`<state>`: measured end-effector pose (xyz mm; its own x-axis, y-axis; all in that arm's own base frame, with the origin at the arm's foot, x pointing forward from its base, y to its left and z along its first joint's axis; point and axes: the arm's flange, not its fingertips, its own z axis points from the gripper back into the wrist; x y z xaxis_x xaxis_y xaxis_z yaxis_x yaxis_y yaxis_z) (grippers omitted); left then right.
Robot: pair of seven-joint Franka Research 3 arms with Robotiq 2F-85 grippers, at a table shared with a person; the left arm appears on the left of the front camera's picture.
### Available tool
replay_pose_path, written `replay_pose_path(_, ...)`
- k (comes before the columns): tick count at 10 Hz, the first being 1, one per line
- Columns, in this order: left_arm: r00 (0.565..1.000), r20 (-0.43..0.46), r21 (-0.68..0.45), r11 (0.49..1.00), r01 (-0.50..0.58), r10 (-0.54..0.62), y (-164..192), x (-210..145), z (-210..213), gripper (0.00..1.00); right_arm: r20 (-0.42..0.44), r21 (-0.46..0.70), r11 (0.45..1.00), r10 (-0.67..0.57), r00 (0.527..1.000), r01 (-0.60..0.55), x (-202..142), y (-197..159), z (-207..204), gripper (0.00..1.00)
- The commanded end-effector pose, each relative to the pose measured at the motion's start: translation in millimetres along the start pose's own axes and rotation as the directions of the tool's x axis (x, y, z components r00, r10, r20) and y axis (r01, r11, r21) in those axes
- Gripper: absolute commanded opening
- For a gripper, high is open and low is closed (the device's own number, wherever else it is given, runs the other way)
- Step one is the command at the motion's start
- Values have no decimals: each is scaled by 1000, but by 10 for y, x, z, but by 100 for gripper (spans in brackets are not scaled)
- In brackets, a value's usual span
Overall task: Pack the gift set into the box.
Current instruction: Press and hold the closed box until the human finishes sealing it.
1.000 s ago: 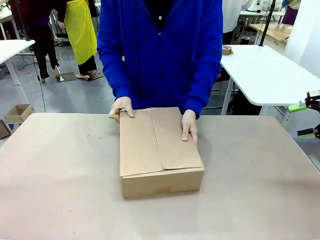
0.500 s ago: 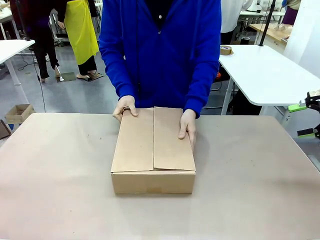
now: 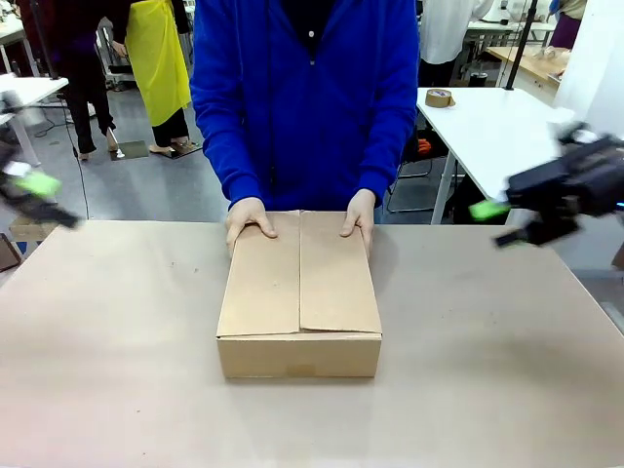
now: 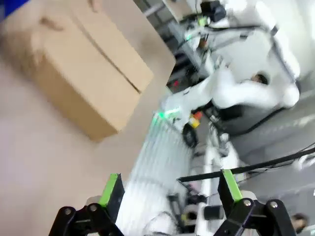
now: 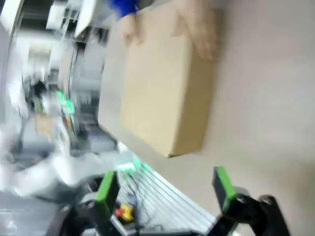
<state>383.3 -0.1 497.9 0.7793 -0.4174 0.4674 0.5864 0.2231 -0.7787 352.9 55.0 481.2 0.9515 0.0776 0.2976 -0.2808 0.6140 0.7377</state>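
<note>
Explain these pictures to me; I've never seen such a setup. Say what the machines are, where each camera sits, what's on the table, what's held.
Two white robot arms share a table with a person in a blue top. The wide picture is from a fixed camera between the arms, facing the person. The other two are from cameras on each arm's wrist, looking along its green-tipped fingers. On the table sits a brown cardboard box, flaps folded shut, the person's hands on its far end. The left tool and the right tool are open and hold nothing.
</note>
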Motion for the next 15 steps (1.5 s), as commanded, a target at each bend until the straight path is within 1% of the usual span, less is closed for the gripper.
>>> replay_pose_path(1, 924, 3, 143, 914, 379, -383, 88, 294, -829, 100, 15, 258, 821, 524, 852, -509, 451, 109, -626, 100)
replay_pose_path(2, 834, 79, 272, 817, 508, -545, 85, 355, -1098, 100, 92, 264, 704, 662, 744, -659, 450, 212, -999, 100)
replay_pose_path(3, 747, 141, 284, 750, 598, -649, 104, 341, -1228, 100, 198, 265, 621, 713, 672, -737, 416, 277, -1210, 100)
replay_pose_path(4, 680, 181, 320, 697, 642, -710, 141, 323, -1325, 100, 260, 255, 535, 764, 590, -805, 361, 319, -1330, 100)
replay_pose_path(5, 660, 215, 312, 691, 652, -720, 169, 314, -1377, 100, 276, 236, 496, 790, 547, -836, 345, 322, -1412, 100)
replay_pose_path(6, 658, 211, 328, 686, 649, -723, 211, 332, -1369, 100, 296, 134, 509, 798, 524, -850, 348, 284, -1447, 100)
replay_pose_path(7, 800, 213, 344, 810, 476, -561, 256, 394, -1091, 100, 238, -155, 725, 687, 687, -671, 467, 166, -1235, 100)
replay_pose_path(8, 713, 194, 364, 725, 585, -673, 134, 394, -1327, 100, 178, 118, 632, 745, 642, -766, 388, 497, -1339, 100)
replay_pose_path(9, 713, 194, 364, 725, 585, -673, 134, 394, -1327, 100, 178, 118, 632, 745, 642, -766, 388, 497, -1339, 100)
replay_pose_path(10, 713, 194, 364, 725, 585, -673, 134, 394, -1327, 100, 211, 20, 643, 746, 632, -766, 455, 319, -1236, 100)
replay_pose_path(11, 720, 202, 372, 732, 571, -664, 201, 369, -1270, 100, 197, 157, 415, 876, 440, -896, 456, 397, -1536, 100)
replay_pose_path(12, 620, 157, 253, 638, 727, -769, 372, 473, -1465, 100, 236, 126, 297, 918, 319, -946, 519, 291, -1748, 100)
replay_pose_path(13, 550, 189, 64, 569, 820, -814, 553, 509, -1603, 100, 357, 178, 183, 904, 237, -967, 575, 135, -1875, 100)
replay_pose_path(14, 483, 206, 69, 505, 860, -851, 718, 503, -1676, 100, 392, 169, 124, 902, 182, -978, 604, 5, -2009, 100)
replay_pose_path(15, 406, 224, 42, 425, 904, -886, 879, 487, -1791, 100, 390, 177, 107, 905, 170, -978, 632, -110, -2149, 100)
